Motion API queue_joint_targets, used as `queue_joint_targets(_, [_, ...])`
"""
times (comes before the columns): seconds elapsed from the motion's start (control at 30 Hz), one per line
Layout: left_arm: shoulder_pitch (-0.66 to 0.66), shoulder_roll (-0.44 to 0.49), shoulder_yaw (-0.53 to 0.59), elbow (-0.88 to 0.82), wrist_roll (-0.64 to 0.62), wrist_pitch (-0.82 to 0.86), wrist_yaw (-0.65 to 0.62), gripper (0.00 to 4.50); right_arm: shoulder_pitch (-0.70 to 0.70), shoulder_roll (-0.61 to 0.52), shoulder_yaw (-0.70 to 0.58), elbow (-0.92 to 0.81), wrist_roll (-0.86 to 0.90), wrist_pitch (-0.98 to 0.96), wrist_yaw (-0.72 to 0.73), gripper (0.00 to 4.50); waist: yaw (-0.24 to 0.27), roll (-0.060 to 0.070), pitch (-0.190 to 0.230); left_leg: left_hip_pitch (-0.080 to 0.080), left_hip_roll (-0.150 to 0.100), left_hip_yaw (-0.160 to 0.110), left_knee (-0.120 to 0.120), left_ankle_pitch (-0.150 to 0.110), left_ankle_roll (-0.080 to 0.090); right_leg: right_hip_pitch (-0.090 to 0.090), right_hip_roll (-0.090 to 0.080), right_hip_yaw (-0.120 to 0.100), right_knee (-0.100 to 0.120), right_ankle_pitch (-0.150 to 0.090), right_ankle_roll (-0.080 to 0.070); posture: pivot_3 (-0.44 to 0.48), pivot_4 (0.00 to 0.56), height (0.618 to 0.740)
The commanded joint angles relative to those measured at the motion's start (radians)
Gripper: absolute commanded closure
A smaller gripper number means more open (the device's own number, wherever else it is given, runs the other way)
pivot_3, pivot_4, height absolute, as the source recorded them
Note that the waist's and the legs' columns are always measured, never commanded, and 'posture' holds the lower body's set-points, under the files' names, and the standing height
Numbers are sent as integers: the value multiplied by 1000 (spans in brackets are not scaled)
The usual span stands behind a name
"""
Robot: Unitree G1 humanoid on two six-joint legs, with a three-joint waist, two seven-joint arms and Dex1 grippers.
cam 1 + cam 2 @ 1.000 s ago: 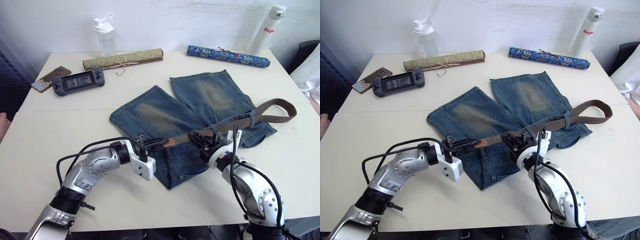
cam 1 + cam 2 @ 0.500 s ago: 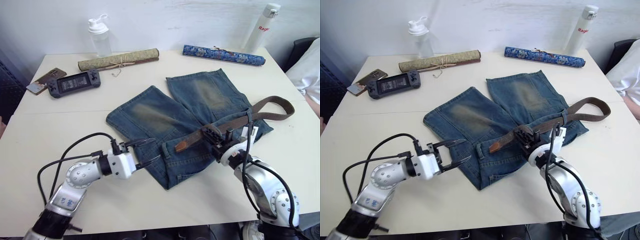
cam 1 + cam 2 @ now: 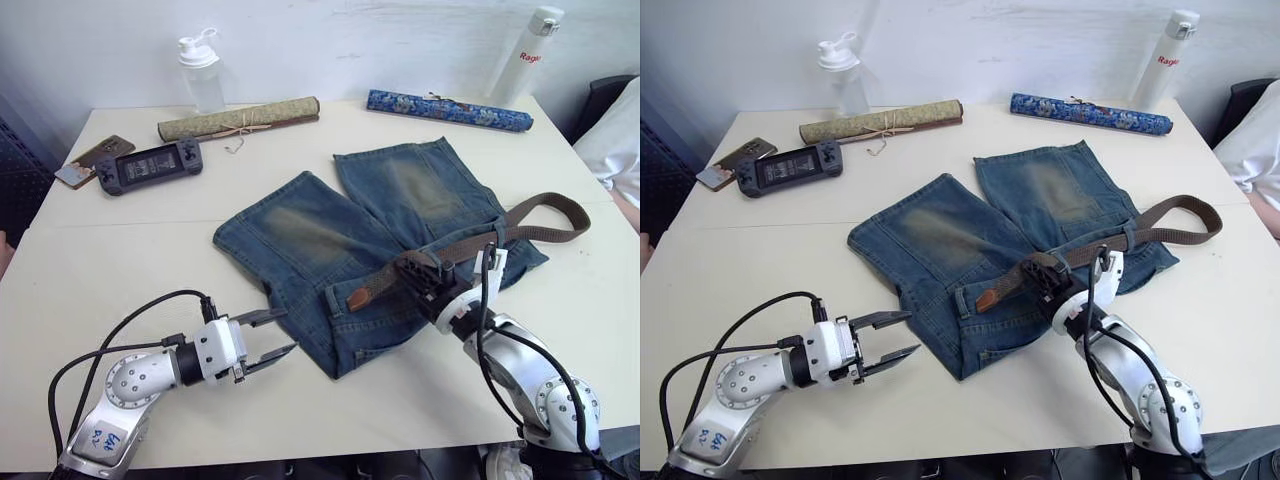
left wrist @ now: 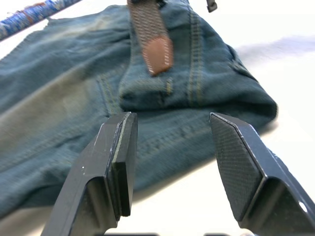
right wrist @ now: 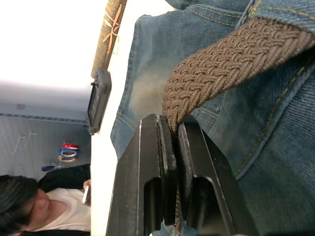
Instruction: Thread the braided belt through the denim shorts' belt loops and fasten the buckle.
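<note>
- The braided belt [image 3: 470, 241] is lying across the waistband of the denim shorts [image 3: 340, 235], its long axis running from near-left to far-right; its tan tip [image 3: 360, 298] is pointing toward the near-left, and its far end is curling back in a loop off the right side of the shorts onto the table [image 3: 120, 240].
- The shorts are lying flat in the middle of the table, legs pointing toward the far side and waistband toward the near side.
- The right claw [image 3: 420, 272] is pinching the belt a little way back from the tip, fingers closed on the weave, with the forearm reaching in from the near right.
- The left claw [image 3: 268, 337] is hovering just beside the near-left corner of the shorts, fingers spread apart and holding nothing, pointing right toward the denim; the forearm is lying low over the table.
- Along the far edge are resting a tan scroll [image 3: 238, 119], a blue scroll [image 3: 449, 110] and two bottles [image 3: 201, 75]; a handheld console [image 3: 149, 165] is lying at the far left.
</note>
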Motion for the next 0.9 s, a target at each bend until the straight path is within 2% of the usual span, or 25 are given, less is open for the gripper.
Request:
queue_joint_targets(0.03, [6, -18, 19, 19, 18, -56, -9, 1883, -29, 25, 36, -26, -74, 1, 18, 4500, 0, 0, 0, 0, 0, 0, 0, 0, 0, 0, 0, 0, 0, 0, 0, 0, 150, 717])
queue_joint_targets(0.33, [7, -49, 29, 70, 16, -101, -32, 1883, -59, 44, 104, -43, -234, 42, 35, 4500, -1, 0, 0, 0, 0, 0, 0, 0, -1, -1, 0, 0, 0, 0, -1, 0, 150, 717])
queue_joint_targets(0.63, [-6, -65, 39, 96, 14, -113, -39, 1883, -52, 53, 151, -13, -307, 97, 74, 4500, -2, 0, 0, 0, 0, 0, -1, 0, -1, -1, 0, 0, 0, 0, -1, 0, 150, 717])
queue_joint_targets(0.8, [-27, -71, 35, 108, 39, -133, -34, 1883, -56, 97, 169, 50, -239, 134, 38, 4500, -2, 0, 0, 0, 0, 0, -1, -1, -1, -1, 0, 0, 0, 0, -1, 0, 150, 717])
queue_joint_targets(0.9, [-47, -68, 28, 116, 96, -163, -19, 1883, -51, 132, 171, 116, -137, 157, 11, 4500, -2, 0, 0, 0, 0, 0, -1, -1, -1, -1, 0, 0, 0, 0, -1, 0, 150, 717])
